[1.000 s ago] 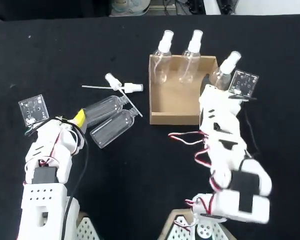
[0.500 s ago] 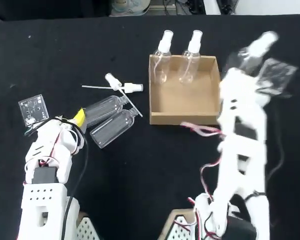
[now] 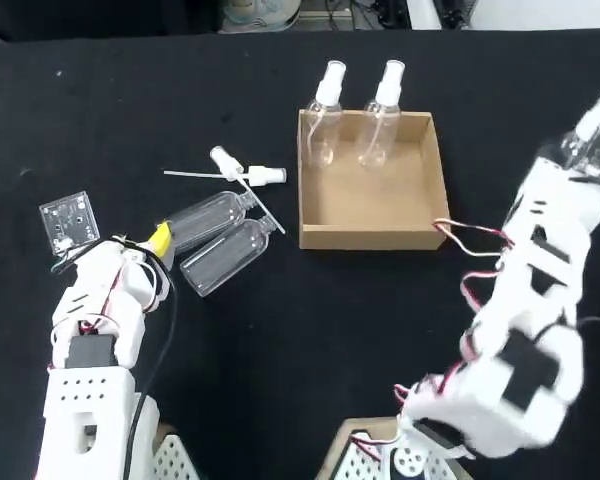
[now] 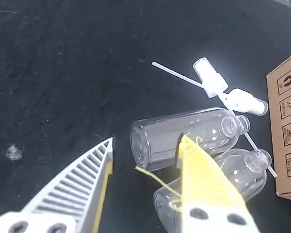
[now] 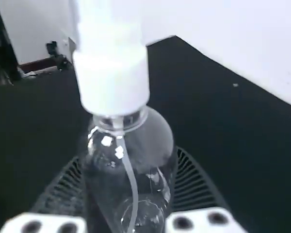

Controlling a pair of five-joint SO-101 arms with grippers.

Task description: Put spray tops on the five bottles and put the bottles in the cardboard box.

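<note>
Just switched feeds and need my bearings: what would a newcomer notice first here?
The right arm's jaws grip a capped bottle far off to the right of the cardboard box. Two more capped bottles stand inside it along the far wall. Left of the box lie two uncapped bottles and two loose spray tops, with the left arm's jaws open at the bottles' bases.

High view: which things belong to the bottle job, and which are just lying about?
Job: cardboard box; two capped bottles in it; third capped bottle in the right gripper; two open bottles; two loose spray tops.
Lying about: clutter beyond the table.
</note>
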